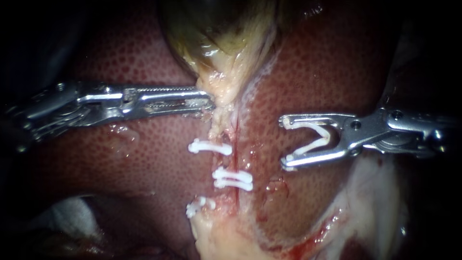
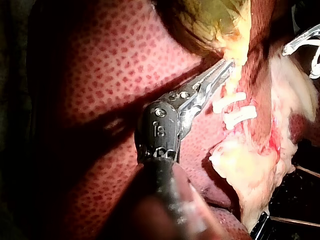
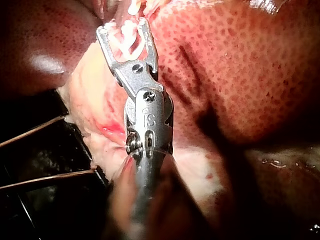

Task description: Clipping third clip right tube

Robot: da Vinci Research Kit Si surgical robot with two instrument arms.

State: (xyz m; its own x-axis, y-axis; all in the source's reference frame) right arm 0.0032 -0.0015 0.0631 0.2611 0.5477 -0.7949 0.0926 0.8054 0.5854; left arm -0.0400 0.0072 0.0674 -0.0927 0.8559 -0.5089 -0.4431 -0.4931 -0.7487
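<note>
My right instrument (image 1: 286, 142) comes in from the right, its jaws spread wide and carrying an open white clip (image 1: 315, 137). It hovers over the liver (image 1: 327, 67), right of the thin red tube (image 1: 237, 132) and apart from it. Two white clips (image 1: 233, 178) lie close together across that tube lower down. Another clip (image 1: 209, 147) sits to its left, and one more (image 1: 199, 207) near the pale stump. My left instrument (image 1: 208, 102) is shut on the yellowish neck of the gallbladder (image 1: 226, 33). The right wrist view shows the loaded clip (image 3: 131, 42) between the jaws (image 3: 122, 30).
Pale fatty tissue (image 1: 375, 202) lies below my right instrument, with a bloody edge (image 1: 308, 240). White gauze (image 1: 72, 212) shows at the lower left. In the left wrist view my left instrument (image 2: 227, 67) touches the neck tissue above the clips (image 2: 235, 112).
</note>
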